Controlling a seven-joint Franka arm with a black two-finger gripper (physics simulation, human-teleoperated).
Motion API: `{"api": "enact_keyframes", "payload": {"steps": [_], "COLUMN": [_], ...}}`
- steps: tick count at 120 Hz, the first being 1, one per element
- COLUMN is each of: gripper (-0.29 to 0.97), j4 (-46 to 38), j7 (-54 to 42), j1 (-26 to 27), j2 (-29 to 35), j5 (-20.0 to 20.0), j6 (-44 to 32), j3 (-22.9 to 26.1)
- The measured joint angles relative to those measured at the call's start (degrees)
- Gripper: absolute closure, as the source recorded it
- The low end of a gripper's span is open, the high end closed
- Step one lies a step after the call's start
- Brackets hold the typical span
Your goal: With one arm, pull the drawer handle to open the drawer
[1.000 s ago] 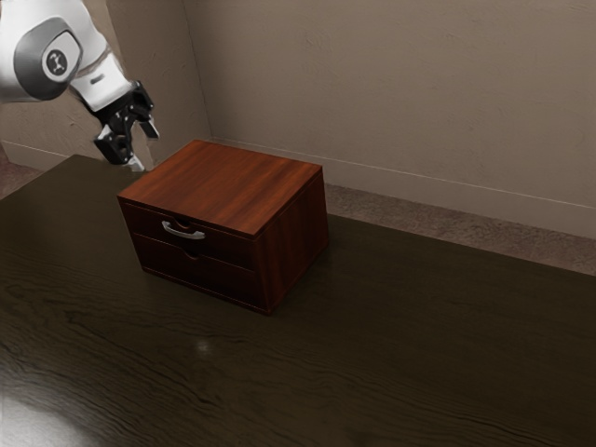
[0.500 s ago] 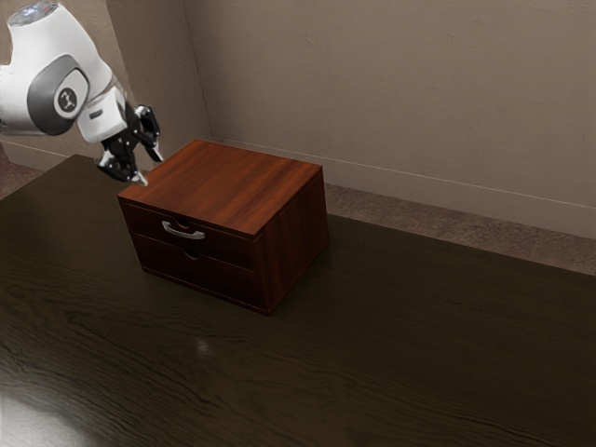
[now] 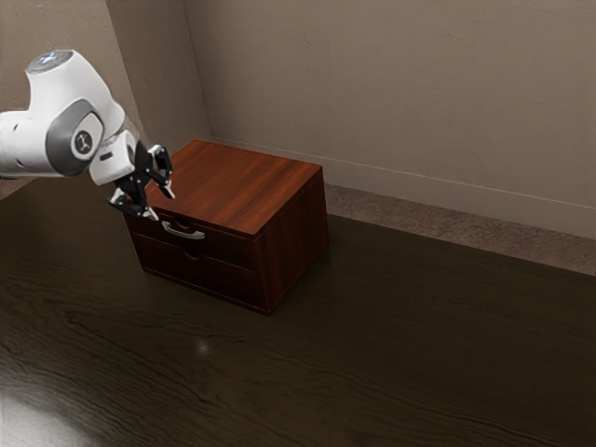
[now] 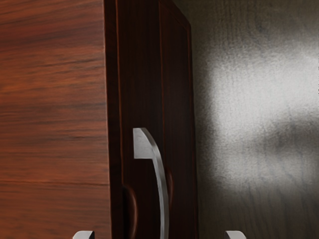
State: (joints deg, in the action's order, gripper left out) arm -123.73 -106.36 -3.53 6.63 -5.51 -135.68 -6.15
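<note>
A reddish-brown wooden cabinet point(image 3: 233, 219) with two drawers stands on the dark table point(image 3: 372, 372). The upper drawer front point(image 3: 186, 231) carries a silver curved handle point(image 3: 182, 230) and looks flush with the cabinet. My black gripper point(image 3: 158, 205) hovers at the cabinet's upper front corner on the exterior view's left, just above and left of the handle, fingers apart and holding nothing. From the wrist camera the handle point(image 4: 154, 184) shows close up against the drawer front point(image 4: 144, 99), with two fingertips point(image 4: 83, 234) on either side of it.
A beige wall point(image 3: 419, 84) and a floor strip point(image 3: 466, 223) lie behind the table. The table stretches wide in front of the cabinet and toward the exterior view's right.
My hand has come down from above the cabinet's back left corner and moved forward toward the front, ending just beside the upper drawer's handle. The cabinet has not moved.
</note>
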Motion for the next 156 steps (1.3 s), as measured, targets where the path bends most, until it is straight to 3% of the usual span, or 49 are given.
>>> {"api": "enact_keyframes", "payload": {"steps": [54, 156], "gripper": [0.45, 0.53], "j4": [-0.9, -1.5], "j7": [-0.6, -0.7], "j1": [-0.4, -1.9], "j2": [-3.4, -7.7], "j5": [-3.0, -4.1], "j6": [-4.6, -7.0], "j3": [-0.2, -1.1]}}
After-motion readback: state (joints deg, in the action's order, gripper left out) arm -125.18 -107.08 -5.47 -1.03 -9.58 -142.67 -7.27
